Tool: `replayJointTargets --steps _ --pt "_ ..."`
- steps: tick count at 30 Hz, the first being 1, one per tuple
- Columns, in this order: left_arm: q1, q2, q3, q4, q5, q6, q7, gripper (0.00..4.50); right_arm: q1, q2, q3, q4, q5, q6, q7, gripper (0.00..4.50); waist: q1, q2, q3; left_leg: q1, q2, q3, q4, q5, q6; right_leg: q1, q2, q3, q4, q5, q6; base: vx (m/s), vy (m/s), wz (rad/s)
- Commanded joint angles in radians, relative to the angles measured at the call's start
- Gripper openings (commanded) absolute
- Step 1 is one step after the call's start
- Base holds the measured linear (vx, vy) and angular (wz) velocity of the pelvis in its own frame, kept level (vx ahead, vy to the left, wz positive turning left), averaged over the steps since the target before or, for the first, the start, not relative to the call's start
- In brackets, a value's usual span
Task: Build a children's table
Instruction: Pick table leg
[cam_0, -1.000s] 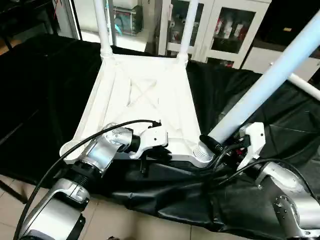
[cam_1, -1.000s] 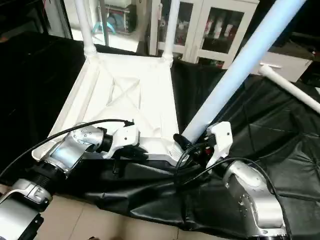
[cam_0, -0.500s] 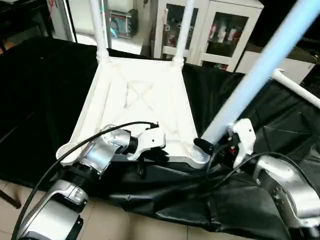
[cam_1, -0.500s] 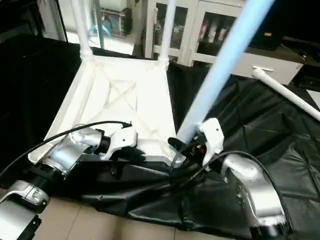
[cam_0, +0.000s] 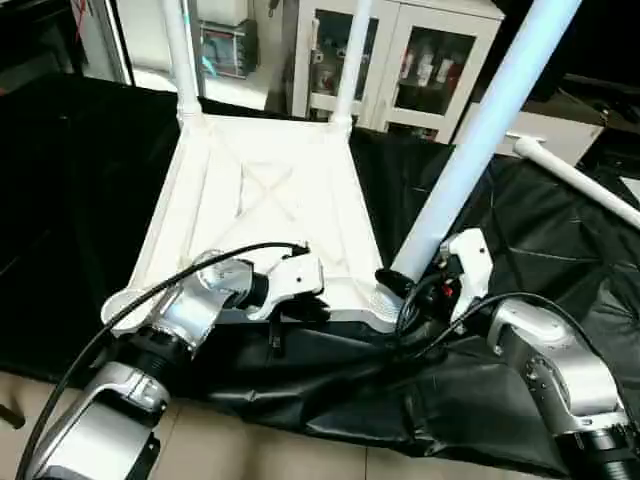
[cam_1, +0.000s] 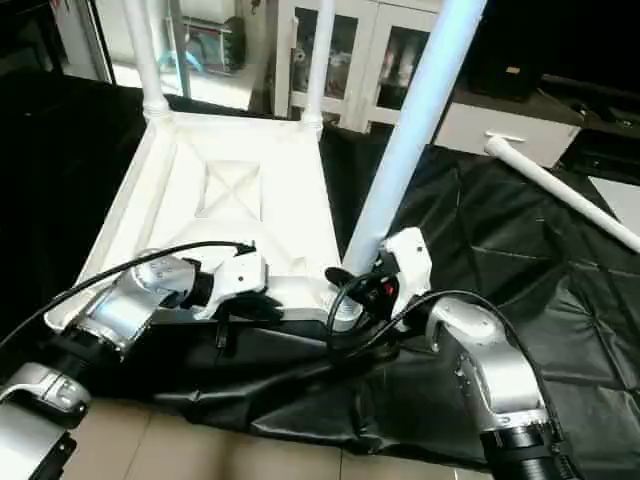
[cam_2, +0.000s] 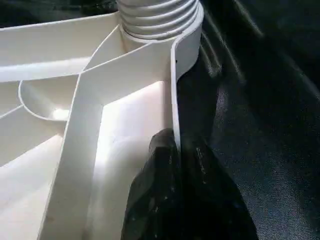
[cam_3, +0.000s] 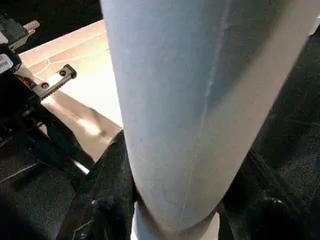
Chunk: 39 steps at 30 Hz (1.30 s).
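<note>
Pinching the tabletop (cam_0: 265, 200) rim, left fingers (cam_2: 165, 165) stay closed; right fingers (cam_3: 107, 195) clasp a leg (cam_0: 480, 130); no writing legible.

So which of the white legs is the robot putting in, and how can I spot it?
Look at the upside-down white tabletop on the black cloth. Two thin legs stand at its far corners and one spare leg lies on the cloth. The one you want is the big leaning leg at the near corner, with the right gripper clamped round its bottom.
</note>
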Motion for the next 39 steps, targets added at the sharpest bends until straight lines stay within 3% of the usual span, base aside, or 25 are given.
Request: replayJointTargets --steps 1,7,11,13,14,15,16,17,19,23,24,25,26,27,28,29,30,31,32,33,34,35,36,37,39 --pt "0.025 -0.022 -0.016 -0.023 -0.018 -0.004 -0.022 0.00 0.056 -0.001 0.033 0.161 -0.082 0.060 -0.058 1.85 -0.003 0.018 -0.011 0.016 0.019 -0.021 -0.093 -0.640 -0.041 -0.005 -0.029 0.007 -0.092 -0.588 -0.081 0.000 0.000 0.00" --pt "0.031 -0.049 -0.005 -0.020 0.005 0.006 0.076 0.00 0.037 0.051 -0.001 0.188 -0.113 0.000 -0.177 1.85 -0.011 0.021 -0.009 0.016 0.020 -0.023 -0.098 -0.655 -0.046 -0.005 -0.030 0.001 -0.098 -0.603 -0.075 0.000 0.000 0.00" --pt "0.014 -0.123 0.019 -0.009 0.014 0.118 0.197 0.00 -0.028 0.115 -0.067 0.296 -0.169 -0.050 -0.407 1.85 -0.027 0.024 -0.005 0.020 0.017 -0.033 -0.101 -0.701 -0.052 0.000 -0.032 -0.023 -0.112 -0.664 -0.055 0.000 0.000 0.00" --pt "-0.023 -0.184 0.039 0.037 0.020 0.156 0.300 0.00 -0.080 0.150 -0.094 0.370 -0.183 -0.073 -0.506 1.85 -0.046 0.036 0.004 0.030 0.022 -0.047 -0.114 -0.790 -0.053 0.015 -0.024 -0.061 -0.123 -0.636 -0.054 -0.057 0.031 -0.10" --pt "-0.039 -0.208 0.046 0.059 0.025 0.167 0.344 0.00 -0.101 0.165 -0.104 0.401 -0.188 -0.081 -0.543 1.85 -0.053 0.040 0.006 0.029 0.027 -0.052 -0.123 -0.823 -0.046 0.034 -0.022 -0.077 -0.119 -0.565 -0.065 -0.059 0.036 -0.10" --pt "-0.043 -0.213 0.047 0.064 0.026 0.170 0.353 0.00 -0.106 0.168 -0.106 0.407 -0.189 -0.083 -0.551 1.85 -0.048 0.044 0.009 0.021 0.034 -0.053 -0.135 -0.835 -0.046 0.046 -0.023 -0.072 -0.098 -0.533 -0.071 -0.057 0.031 -0.07" --pt "-0.078 -0.265 0.067 0.112 0.027 0.181 0.445 0.00 -0.149 0.194 -0.111 0.464 -0.198 -0.096 -0.607 1.85 -0.039 0.041 0.017 0.027 0.037 -0.034 -0.149 -0.857 -0.033 0.045 -0.019 -0.078 -0.094 -0.526 -0.080 0.000 0.000 0.00" --pt "-0.095 -0.288 0.079 0.134 0.026 0.186 0.487 0.00 -0.167 0.204 -0.112 0.487 -0.203 -0.103 -0.630 1.85 -0.039 0.041 0.017 0.027 0.037 -0.034 -0.149 -0.857 -0.033 0.045 -0.019 -0.078 -0.094 -0.526 -0.080 0.000 0.000 0.00" --pt "-0.156 -0.370 0.127 0.200 0.012 0.179 0.628 0.00 -0.236 0.241 -0.113 0.583 -0.216 -0.137 -0.713 1.85 -0.031 0.040 0.017 0.045 0.029 -0.013 -0.141 -0.807 -0.016 0.047 -0.023 -0.101 -0.112 -0.640 -0.044 -0.015 -0.026 0.03" --pt "-0.198 -0.429 0.157 0.227 -0.005 0.160 0.690 0.00 -0.293 0.272 -0.120 0.663 -0.225 -0.171 -0.791 1.84 -0.018 0.037 0.021 0.035 0.033 -0.001 -0.147 -0.748 -0.003 0.058 -0.027 -0.104 -0.103 -0.673 -0.018 -0.017 -0.041 0.06" --pt "-0.207 -0.439 0.159 0.232 -0.005 0.153 0.698 0.00 -0.307 0.279 -0.120 0.681 -0.231 -0.185 -0.809 1.84 -0.009 0.034 0.023 0.042 0.030 0.007 -0.140 -0.721 0.004 0.048 -0.028 -0.103 -0.115 -0.727 -0.001 -0.011 -0.067 0.11" --pt "-0.215 -0.446 0.161 0.235 -0.003 0.139 0.714 0.00 -0.323 0.287 -0.125 0.699 -0.233 -0.198 -0.826 1.84 -0.019 0.028 0.028 0.087 0.002 0.008 -0.077 -0.664 -0.001 -0.001 -0.040 -0.137 -0.190 -0.857 0.033 -0.066 -0.084 -0.04" --pt "-0.219 -0.449 0.161 0.238 -0.003 0.133 0.722 0.00 -0.330 0.292 -0.128 0.710 -0.233 -0.205 -0.832 1.84 -0.047 0.021 0.034 0.110 -0.031 0.014 0.020 -0.549 0.009 -0.031 -0.016 -0.240 -0.288 -0.932 0.125 -0.066 -0.084 -0.04" --pt "-0.222 -0.450 0.162 0.241 -0.003 0.129 0.724 0.00 -0.336 0.296 -0.133 0.717 -0.232 -0.211 -0.836 1.84 -0.038 0.067 0.027 0.105 -0.013 0.011 0.004 -0.547 0.009 0.011 -0.030 -0.258 -0.264 -0.844 0.121 -0.029 -0.001 -0.33" --pt "-0.229 -0.450 0.162 0.255 -0.003 0.120 0.729 0.00 -0.347 0.303 -0.140 0.734 -0.232 -0.225 -0.841 1.84 0.039 0.098 0.025 -0.060 0.059 0.002 -0.164 -0.726 -0.014 0.161 -0.027 -0.107 0.074 -0.230 -0.020 0.096 0.082 -0.23" --pt "-0.230 -0.448 0.161 0.259 0.000 0.116 0.729 0.00 -0.350 0.305 -0.141 0.737 -0.231 -0.231 -0.840 1.84 0.039 0.098 0.025 -0.060 0.059 0.002 -0.164 -0.726 -0.014 0.161 -0.027 -0.107 0.074 -0.230 -0.020 0.096 0.082 -0.23" --pt "-0.232 -0.445 0.158 0.264 0.003 0.110 0.729 0.00 -0.353 0.307 -0.144 0.741 -0.230 -0.238 -0.839 1.84 0.020 0.028 0.017 0.042 0.032 0.003 -0.137 -0.693 -0.005 0.074 -0.044 -0.037 0.034 -0.438 -0.002 0.152 -0.046 0.06" --pt "-0.236 -0.444 0.161 0.282 0.008 0.098 0.728 0.00 -0.367 0.316 -0.160 0.765 -0.218 -0.270 -0.833 1.84 0.040 0.003 0.019 0.074 -0.011 -0.008 -0.003 -0.394 -0.014 -0.010 -0.149 -0.021 -0.134 -0.978 -0.001 0.110 -0.085 -0.12" --pt "-0.235 -0.442 0.160 0.285 0.011 0.094 0.723 0.00 -0.372 0.320 -0.167 0.769 -0.210 -0.283 -0.822 1.84 0.046 -0.006 -0.007 -0.024 0.006 -0.024 -0.048 -0.162 0.007 0.074 -0.130 -0.006 -0.084 -0.889 0.001 0.110 -0.085 -0.12" --pt "-0.232 -0.440 0.160 0.286 0.012 0.093 0.716 0.00 -0.375 0.324 -0.172 0.768 -0.200 -0.297 -0.804 1.84 0.053 0.010 -0.017 -0.039 0.007 -0.024 -0.070 -0.089 -0.010 0.088 -0.098 -0.029 -0.068 -0.740 -0.009 0.096 0.006 -0.31" --pt "-0.230 -0.439 0.161 0.286 0.014 0.093 0.714 0.00 -0.377 0.327 -0.174 0.765 -0.192 -0.309 -0.786 1.84 0.052 0.025 -0.025 -0.013 0.013 -0.016 -0.063 0.038 -0.018 0.069 -0.061 -0.036 -0.039 -0.353 -0.057 0.091 0.013 -0.13" --pt "-0.229 -0.438 0.162 0.285 0.014 0.093 0.714 0.00 -0.377 0.327 -0.174 0.763 -0.191 -0.312 -0.780 1.84 0.051 0.029 -0.030 -0.010 0.010 -0.015 -0.061 0.066 -0.009 0.068 -0.048 -0.036 -0.023 -0.200 -0.083 0.091 0.013 -0.13" --pt "-0.228 -0.437 0.165 0.287 0.015 0.092 0.715 0.00 -0.380 0.328 -0.171 0.761 -0.190 -0.323 -0.763 1.84 0.049 0.038 -0.020 -0.016 0.007 -0.005 -0.072 -0.049 -0.009 0.059 -0.038 -0.028 -0.025 -0.095 -0.135 0.000 0.000 0.00" --pt "-0.230 -0.435 0.167 0.292 0.015 0.090 0.716 0.00 -0.383 0.328 -0.168 0.760 -0.192 -0.330 -0.752 1.84 0.045 0.040 -0.032 -0.013 0.009 -0.004 -0.070 -0.091 -0.022 0.066 -0.032 -0.028 -0.013 -0.027 -0.165 0.000 0.000 0.00" --pt "-0.232 -0.434 0.167 0.297 0.013 0.087 0.717 0.00 -0.386 0.328 -0.165 0.758 -0.193 -0.336 -0.737 1.84 0.042 0.030 -0.039 -0.015 0.009 -0.003 -0.065 -0.067 0.003 0.071 -0.028 -0.024 -0.005 0.075 -0.194 0.000 0.000 0.00"
